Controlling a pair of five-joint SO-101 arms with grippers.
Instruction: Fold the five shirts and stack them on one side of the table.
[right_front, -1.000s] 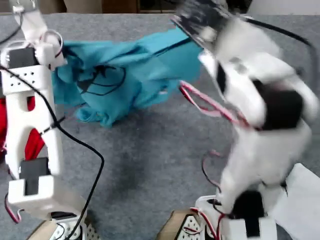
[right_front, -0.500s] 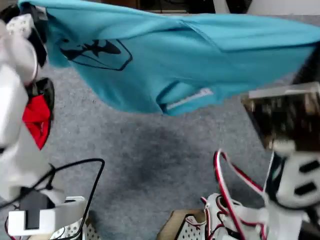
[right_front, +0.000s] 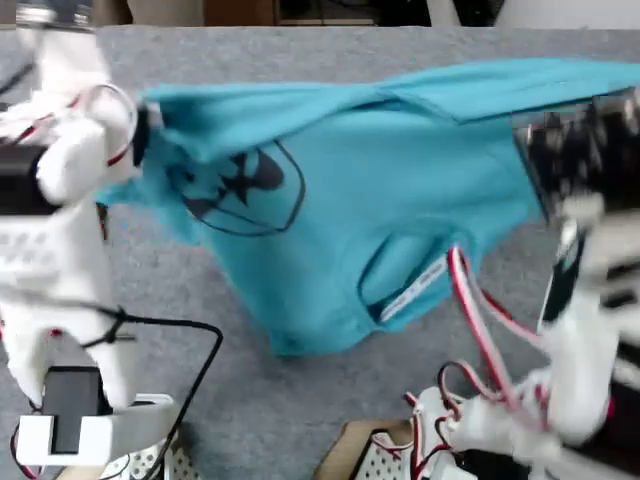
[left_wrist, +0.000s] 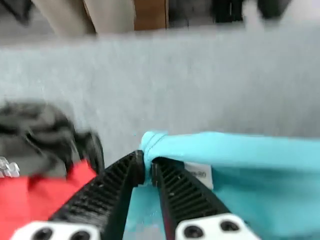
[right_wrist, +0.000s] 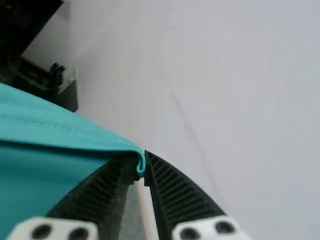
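L gripper (left_wrist: 148, 169) & R gripper (right_wrist: 140, 172) each pinched an edge of the teal shirt (right_front: 400, 200), spread above the grey table (right_front: 280, 430). Unfolded yet; red shirt (left_wrist: 35, 200) & dark garment (left_wrist: 35, 125) lay crumpled beside it. Prob. early in the task.

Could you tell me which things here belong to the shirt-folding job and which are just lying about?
Job in hand:
teal shirt, held stretched between the left gripper and the right gripper
red shirt
dark garment, probably another shirt
grey table

Just lying about:
black cable
red-and-white wires
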